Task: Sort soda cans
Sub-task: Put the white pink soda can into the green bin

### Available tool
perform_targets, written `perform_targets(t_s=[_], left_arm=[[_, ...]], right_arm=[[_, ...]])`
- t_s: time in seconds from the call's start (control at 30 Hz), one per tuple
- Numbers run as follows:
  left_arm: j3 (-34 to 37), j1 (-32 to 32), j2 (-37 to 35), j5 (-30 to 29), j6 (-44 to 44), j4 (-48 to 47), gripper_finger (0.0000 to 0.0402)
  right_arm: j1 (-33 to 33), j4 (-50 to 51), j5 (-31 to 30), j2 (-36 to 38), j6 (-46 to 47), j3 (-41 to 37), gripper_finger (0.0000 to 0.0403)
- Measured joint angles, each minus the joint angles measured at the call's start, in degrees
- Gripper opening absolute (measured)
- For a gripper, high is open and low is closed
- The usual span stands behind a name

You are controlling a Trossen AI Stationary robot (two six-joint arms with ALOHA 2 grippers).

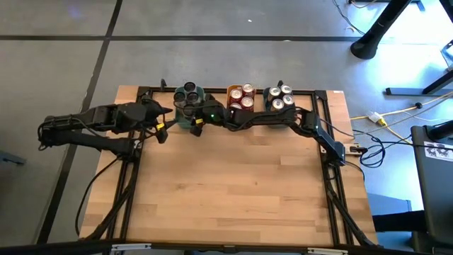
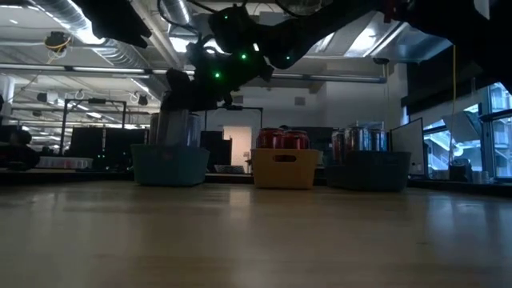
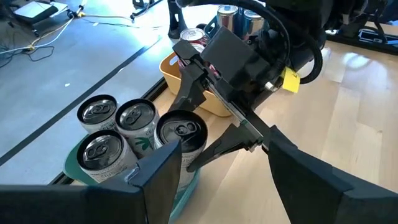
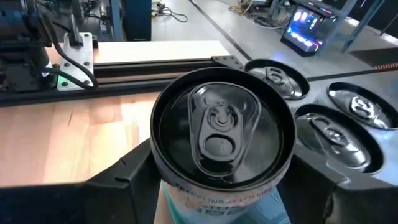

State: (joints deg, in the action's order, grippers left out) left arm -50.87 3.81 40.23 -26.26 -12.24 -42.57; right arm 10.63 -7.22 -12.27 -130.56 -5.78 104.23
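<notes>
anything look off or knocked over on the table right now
Nothing stands out. The soda cans stand upright in three bins along the table's far edge: teal bin, yellow bin, grey bin. No spills or dents show. The right claw sits around the fourth can at the teal bin.

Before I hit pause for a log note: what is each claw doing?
Left claw: open, empty, beside the teal bin.
Right claw: open around a can in that bin.
</notes>
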Motion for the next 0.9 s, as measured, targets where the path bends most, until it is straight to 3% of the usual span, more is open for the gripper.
perform_targets(t_s=[0.53, 0.9], left_arm=[[0.04, -0.07, 0.60, 0.02, -0.82, -0.10, 0.0230], [0.04, -0.07, 0.59, 0.02, -0.80, -0.17, 0.0230]], right_arm=[[-0.04, -1.67, 1.46, -3.08, 1.38, -0.16, 0.0249], [-0.09, -2.67, 1.55, -3.10, 1.46, -0.08, 0.0315]])
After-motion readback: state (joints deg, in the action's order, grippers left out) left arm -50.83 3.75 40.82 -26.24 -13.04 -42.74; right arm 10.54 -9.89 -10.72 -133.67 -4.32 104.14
